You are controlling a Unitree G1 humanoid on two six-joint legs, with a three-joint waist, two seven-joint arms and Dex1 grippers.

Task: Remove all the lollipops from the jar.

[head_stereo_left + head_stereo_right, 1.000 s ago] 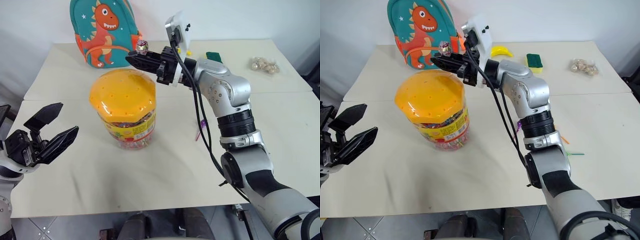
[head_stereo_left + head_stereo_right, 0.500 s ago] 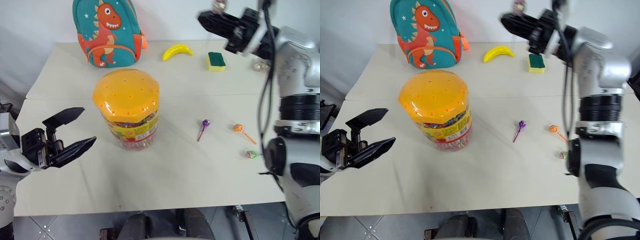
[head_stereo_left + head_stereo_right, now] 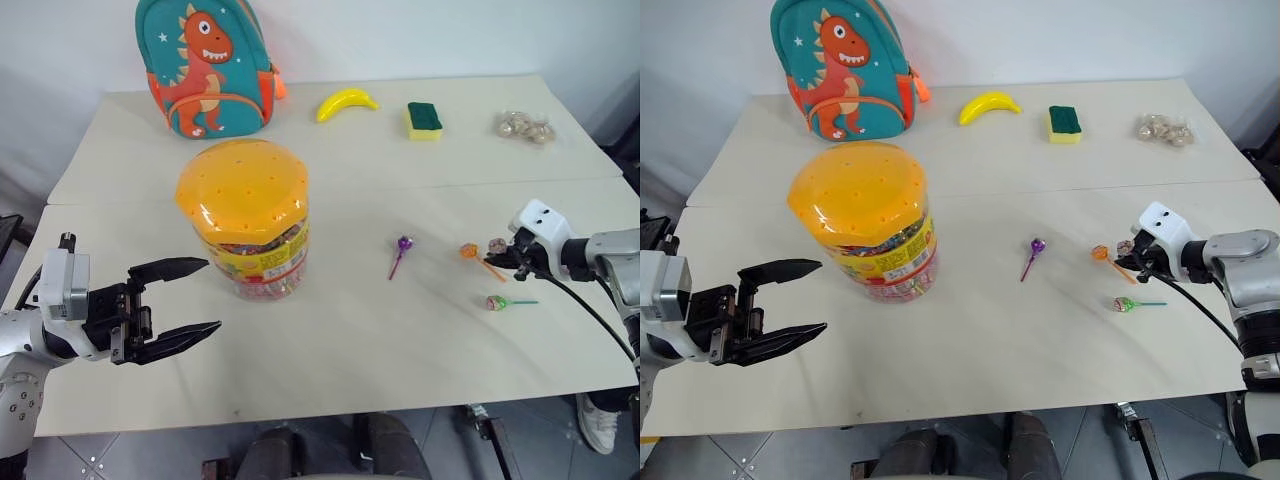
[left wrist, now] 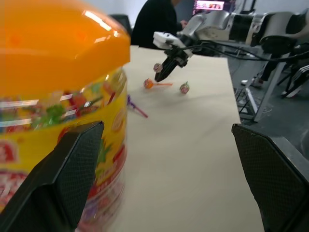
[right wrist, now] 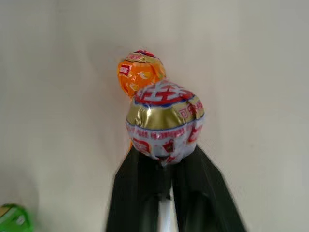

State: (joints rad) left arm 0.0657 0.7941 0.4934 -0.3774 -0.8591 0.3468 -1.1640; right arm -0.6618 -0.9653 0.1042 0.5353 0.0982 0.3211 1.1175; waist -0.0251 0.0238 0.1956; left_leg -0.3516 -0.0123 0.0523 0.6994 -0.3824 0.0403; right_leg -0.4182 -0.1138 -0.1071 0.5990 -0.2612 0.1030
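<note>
The jar (image 3: 243, 215), a clear tub with an orange dotted lid, stands upright left of the table's middle. My left gripper (image 3: 213, 295) is open at the jar's near-left side, not touching it; the jar is behind the left finger in the left wrist view. My right gripper (image 3: 500, 258) is low over the table at the right, shut on the stick of a pale silvery lollipop (image 5: 164, 121). Just beyond that one lies the orange lollipop (image 3: 468, 251). A purple lollipop (image 3: 403, 243) and a green lollipop (image 3: 494, 303) also lie on the table.
A teal dinosaur backpack (image 3: 205, 65) stands at the back left, with a banana (image 3: 345, 102), a green sponge (image 3: 423, 118) and a small bag of round pieces (image 3: 522, 126) along the back. A seated person (image 4: 157, 21) is beyond the table.
My right arm swung from above the jar far to the right and down to the table, carrying the silvery lollipop. My left gripper shifted slightly toward the jar and turned inward.
</note>
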